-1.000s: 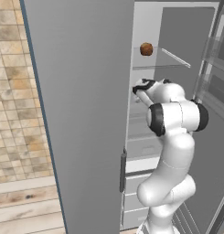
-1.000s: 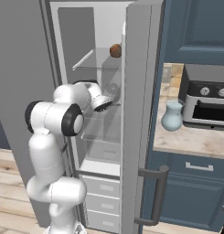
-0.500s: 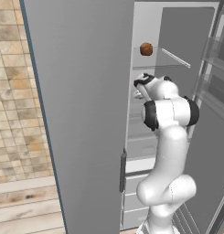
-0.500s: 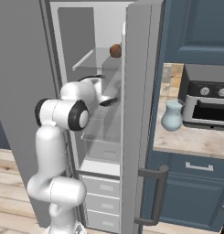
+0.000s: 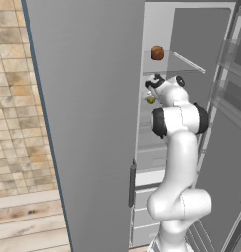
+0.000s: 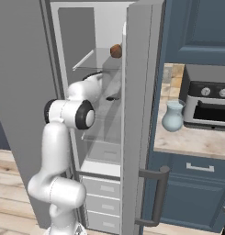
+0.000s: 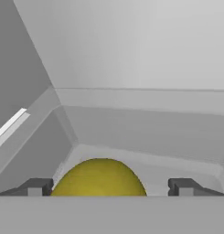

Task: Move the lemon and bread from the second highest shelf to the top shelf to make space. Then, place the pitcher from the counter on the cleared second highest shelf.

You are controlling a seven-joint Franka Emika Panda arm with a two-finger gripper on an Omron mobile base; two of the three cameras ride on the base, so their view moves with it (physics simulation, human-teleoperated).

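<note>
From the left base view, a tall grey fridge door [image 5: 87,123] stands open against a tan tiled wall [image 5: 16,98] and a wooden floor [image 5: 23,226]. The bread [image 5: 157,52] sits on the top shelf [image 5: 191,61]. Below it the white arm reaches in, its pincer [image 5: 152,87] right by the lemon [image 5: 151,100] on the second highest shelf.

From the right base view, the bread [image 6: 115,51] rests up high, and the pitcher [image 6: 172,116] stands on the speckled bench [image 6: 196,140] beside a steel oven [image 6: 208,103], above dark blue cabinets [image 6: 196,188].

In the hand view, the lemon [image 7: 98,178] lies between the widely parted fingertips [image 7: 36,186], nearer one; the pincer is released, against pale grey fridge walls [image 7: 131,55].
</note>
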